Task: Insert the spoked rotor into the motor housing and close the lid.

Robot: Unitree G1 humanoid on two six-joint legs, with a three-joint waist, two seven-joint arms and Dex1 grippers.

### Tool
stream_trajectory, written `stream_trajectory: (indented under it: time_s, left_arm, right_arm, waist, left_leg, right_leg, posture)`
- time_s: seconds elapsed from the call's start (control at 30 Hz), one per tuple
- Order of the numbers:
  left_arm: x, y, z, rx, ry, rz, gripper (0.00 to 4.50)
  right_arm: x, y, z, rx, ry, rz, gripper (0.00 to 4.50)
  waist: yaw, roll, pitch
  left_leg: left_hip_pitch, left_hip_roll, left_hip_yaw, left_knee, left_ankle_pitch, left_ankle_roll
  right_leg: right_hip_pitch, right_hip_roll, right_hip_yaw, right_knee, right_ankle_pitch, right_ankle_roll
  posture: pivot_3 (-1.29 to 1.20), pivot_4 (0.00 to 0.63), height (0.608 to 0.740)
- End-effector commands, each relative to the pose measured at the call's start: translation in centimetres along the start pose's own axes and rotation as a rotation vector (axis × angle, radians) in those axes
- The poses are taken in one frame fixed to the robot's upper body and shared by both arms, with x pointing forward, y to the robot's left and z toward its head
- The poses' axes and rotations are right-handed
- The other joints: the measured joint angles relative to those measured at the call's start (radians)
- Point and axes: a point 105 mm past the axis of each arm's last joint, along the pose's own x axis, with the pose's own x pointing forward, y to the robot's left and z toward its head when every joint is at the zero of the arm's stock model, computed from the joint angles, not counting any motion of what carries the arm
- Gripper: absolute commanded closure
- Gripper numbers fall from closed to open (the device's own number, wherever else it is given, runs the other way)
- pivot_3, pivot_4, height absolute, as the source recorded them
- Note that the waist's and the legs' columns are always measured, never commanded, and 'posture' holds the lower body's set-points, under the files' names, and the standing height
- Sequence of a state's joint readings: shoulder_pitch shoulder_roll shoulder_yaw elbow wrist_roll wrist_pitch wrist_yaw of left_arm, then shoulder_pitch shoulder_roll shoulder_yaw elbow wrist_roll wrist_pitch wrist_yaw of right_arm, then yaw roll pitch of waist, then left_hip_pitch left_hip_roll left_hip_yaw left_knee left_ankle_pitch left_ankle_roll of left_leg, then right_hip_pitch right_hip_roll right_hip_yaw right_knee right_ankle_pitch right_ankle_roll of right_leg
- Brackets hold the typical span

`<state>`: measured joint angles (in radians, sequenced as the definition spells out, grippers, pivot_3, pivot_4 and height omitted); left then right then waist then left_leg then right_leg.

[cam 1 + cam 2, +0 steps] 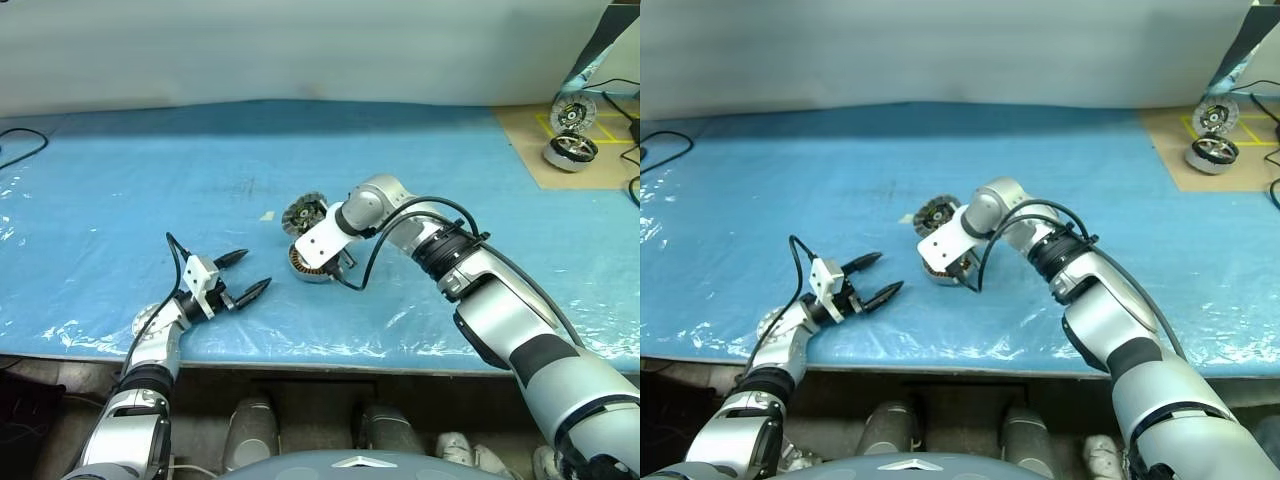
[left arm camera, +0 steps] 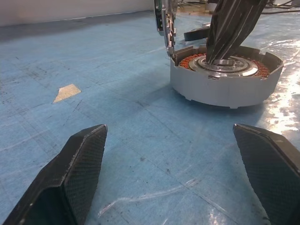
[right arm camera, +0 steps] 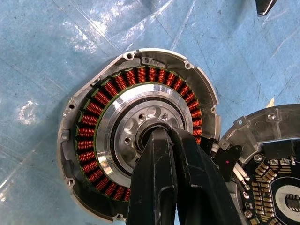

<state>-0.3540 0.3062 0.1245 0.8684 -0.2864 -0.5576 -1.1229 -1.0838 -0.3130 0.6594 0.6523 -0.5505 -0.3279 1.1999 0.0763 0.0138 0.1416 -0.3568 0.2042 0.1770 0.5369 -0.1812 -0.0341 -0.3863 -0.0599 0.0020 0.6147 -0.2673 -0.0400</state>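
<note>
The motor housing (image 3: pixel 140 61), a shallow silver cup ringed with copper coils, rests on the blue mat (image 1: pixel 150 190) at mid-table. Inside the coil ring sits the spoked rotor (image 3: pixel 112 122), silvery with round holes about its hub. My right gripper (image 3: pixel 161 132) points steeply down, shut, its tips at the rotor's centre. The lid (image 1: pixel 303 213) stands open and upright behind the housing, hinged at the rim, its circuit-board face (image 3: pixel 276 187) showing. My left gripper (image 1: pixel 257 271) hovers low over the mat to the housing's left, open and empty, aimed at the housing (image 2: pixel 225 86).
A tan board (image 1: pixel 530 150) at the far right carries a silver-and-black motor (image 1: pixel 570 152) and an upright disc (image 1: pixel 573 113). A small tan scrap (image 1: pixel 267 215) lies left of the lid. A black cable (image 1: pixel 20 145) loops at the far left. The table's front edge runs just below my left gripper.
</note>
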Motion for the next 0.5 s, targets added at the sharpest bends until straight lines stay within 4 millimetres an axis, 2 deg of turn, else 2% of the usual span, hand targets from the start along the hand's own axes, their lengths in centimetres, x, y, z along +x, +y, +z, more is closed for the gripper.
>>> stream_trajectory:
  time_s: [0.03, 0.23, 0.5]
  left_arm:
    - [-0.2, -1.5, -2.7, -0.091, 0.086, -0.015, 0.0]
    - [-0.2, -1.6, -2.7, -0.09, 0.087, -0.016, 0.0]
    - [-0.3, -1.7, -2.6, -0.086, 0.082, -0.018, 0.0]
  right_arm:
    - [-0.2, -0.2, -0.2, -0.041, 0.026, 0.003, 4.45]
    - [-0.6, 0.0, -0.3, -0.064, 0.034, 0.016, 4.45]
    - [0.1, 1.0, -0.3, -0.093, 0.041, 0.065, 4.45]
  waist:
    - [0.0, 0.0, 0.0]
    - [0.001, 0.0, 0.0]
    - [0.001, 0.0, 0.0]
  left_leg:
    - [0.0, 0.0, 0.0, 0.0, 0.0, 0.0]
    - [0.0, 0.0, 0.0, 0.0, 0.0, 0.0]
    - [0.0, 0.0, 0.0, 0.0, 0.0, 0.0]
  right_leg:
    - [0.0, 0.0, 0.0, 0.0, 0.0, 0.0]
    - [0.0, 0.0, 0.0, 0.0, 0.0, 0.0]
    - [0.0, 0.0, 0.0, 0.0, 0.0, 0.0]
  posture:
    - [0.0, 0.15, 0.74]
    - [0.0, 0.15, 0.74]
    - [0.0, 0.15, 0.74]
